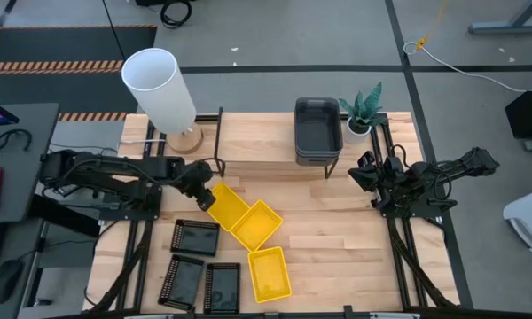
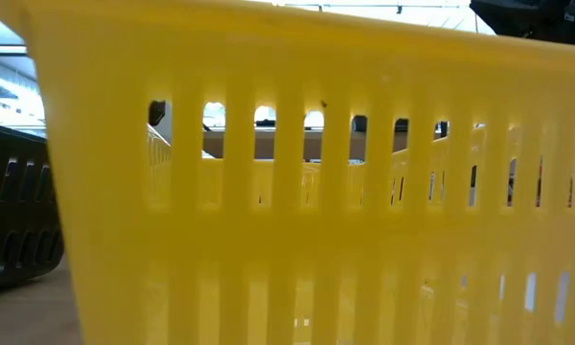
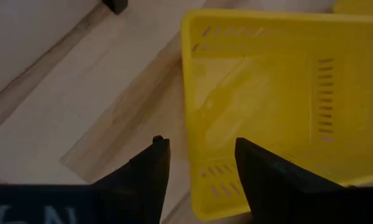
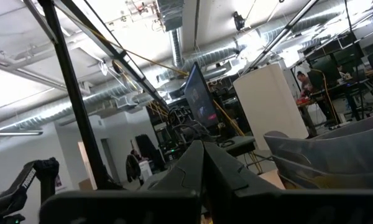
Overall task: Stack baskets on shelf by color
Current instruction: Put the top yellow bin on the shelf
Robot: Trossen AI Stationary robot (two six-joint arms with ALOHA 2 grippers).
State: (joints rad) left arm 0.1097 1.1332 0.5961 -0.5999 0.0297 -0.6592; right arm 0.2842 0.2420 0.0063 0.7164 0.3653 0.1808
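Three yellow baskets lie on the table: one (image 1: pixel 226 206) just under my left gripper (image 1: pixel 201 183), a second (image 1: pixel 257 225) overlapping it, and a third (image 1: pixel 269 272) nearer the front. In the left wrist view my left gripper (image 3: pixel 196 165) is open. Its fingers stand on either side of the short end wall (image 3: pixel 188 93) of the first yellow basket (image 3: pixel 267 93), above it. The grey baskets (image 1: pixel 318 129) sit stacked on the shelf (image 1: pixel 257 151). Three black baskets (image 1: pixel 195 237) (image 1: pixel 182 279) (image 1: pixel 222 285) lie at the table's front left. My right gripper (image 1: pixel 363 173) waits shut to the right of the shelf.
A white lamp (image 1: pixel 160 84) stands at the far left of the table and a small potted plant (image 1: pixel 363 111) stands to the right of the grey baskets. In the low view a yellow basket (image 2: pixel 297 192) fills the picture, with a black basket (image 2: pixel 10 211) at its left.
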